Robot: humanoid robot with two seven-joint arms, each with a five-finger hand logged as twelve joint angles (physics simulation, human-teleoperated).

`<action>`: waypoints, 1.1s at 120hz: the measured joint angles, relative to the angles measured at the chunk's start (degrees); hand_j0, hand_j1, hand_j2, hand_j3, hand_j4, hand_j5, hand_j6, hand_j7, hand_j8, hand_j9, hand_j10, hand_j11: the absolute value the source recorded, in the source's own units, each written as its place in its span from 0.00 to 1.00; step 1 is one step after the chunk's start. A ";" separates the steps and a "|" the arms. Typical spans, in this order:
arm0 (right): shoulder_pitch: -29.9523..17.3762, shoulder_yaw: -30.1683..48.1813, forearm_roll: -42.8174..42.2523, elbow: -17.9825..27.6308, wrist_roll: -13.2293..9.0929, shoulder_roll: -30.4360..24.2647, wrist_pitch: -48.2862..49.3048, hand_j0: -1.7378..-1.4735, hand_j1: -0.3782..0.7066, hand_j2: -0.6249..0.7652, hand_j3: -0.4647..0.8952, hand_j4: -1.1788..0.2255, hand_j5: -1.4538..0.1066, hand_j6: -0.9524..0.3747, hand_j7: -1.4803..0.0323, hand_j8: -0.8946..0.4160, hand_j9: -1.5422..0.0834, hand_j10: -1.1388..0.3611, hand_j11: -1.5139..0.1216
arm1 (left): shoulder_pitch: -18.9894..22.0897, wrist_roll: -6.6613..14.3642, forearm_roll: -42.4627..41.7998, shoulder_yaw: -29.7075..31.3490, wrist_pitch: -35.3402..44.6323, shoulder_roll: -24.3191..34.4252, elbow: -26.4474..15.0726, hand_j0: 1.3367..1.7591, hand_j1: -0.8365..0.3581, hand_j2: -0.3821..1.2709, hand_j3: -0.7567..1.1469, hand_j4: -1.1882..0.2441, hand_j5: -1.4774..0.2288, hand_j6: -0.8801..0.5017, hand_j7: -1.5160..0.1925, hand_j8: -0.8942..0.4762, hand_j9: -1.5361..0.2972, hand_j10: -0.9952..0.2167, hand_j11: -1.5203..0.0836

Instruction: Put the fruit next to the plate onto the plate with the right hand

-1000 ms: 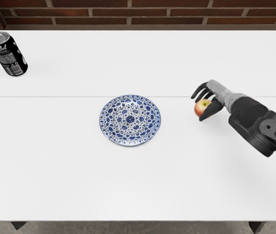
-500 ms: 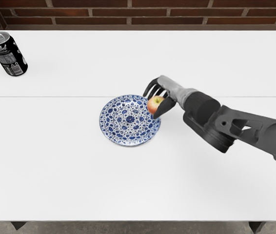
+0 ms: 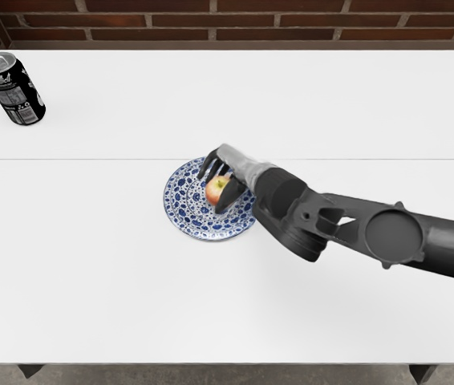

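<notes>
A small red and yellow apple [image 3: 215, 189] is held in my right hand [image 3: 220, 181], whose dark fingers curl around it. The hand and apple are over the middle of the blue and white patterned plate [image 3: 185, 200] at the table's centre. I cannot tell whether the apple touches the plate. The right forearm stretches in from the right edge and covers the plate's right rim. The left arm does not show.
A black drink can [image 3: 13, 88] stands tilted at the far left back of the white table [image 3: 115, 305]. A brick wall runs along the back edge.
My right hand carried the apple leftwards from the table right of the plate, past the plate's right rim, to over the plate's middle. The arm has reached further in.
</notes>
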 joint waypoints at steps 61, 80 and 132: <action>0.58 7.73 4.20 6.11 -0.01 -9.20 8.05 0.30 0.16 0.47 0.34 0.74 0.81 0.61 0.85 0.59 0.83 0.67 0.81 | 0.00 0.01 0.00 0.00 0.00 0.00 0.00 0.76 0.76 0.26 0.40 0.67 0.69 0.47 0.71 0.48 0.67 0.63 0.76; 0.43 17.67 16.63 7.59 -0.01 -18.98 28.69 0.30 0.11 0.45 0.34 0.77 0.85 0.65 0.90 0.62 0.87 0.70 0.85 | 1.21 0.00 0.00 -0.01 0.00 0.00 0.02 0.76 0.76 0.26 0.40 0.67 0.69 0.47 0.71 0.48 0.67 0.63 0.76; -4.89 23.88 37.44 -3.81 16.39 -40.09 55.17 0.30 0.08 0.45 0.34 0.80 0.89 0.68 0.93 0.64 0.91 0.73 0.89 | 1.32 0.01 0.01 0.03 -0.34 0.00 0.08 0.76 0.76 0.26 0.40 0.67 0.69 0.47 0.71 0.48 0.67 0.63 0.76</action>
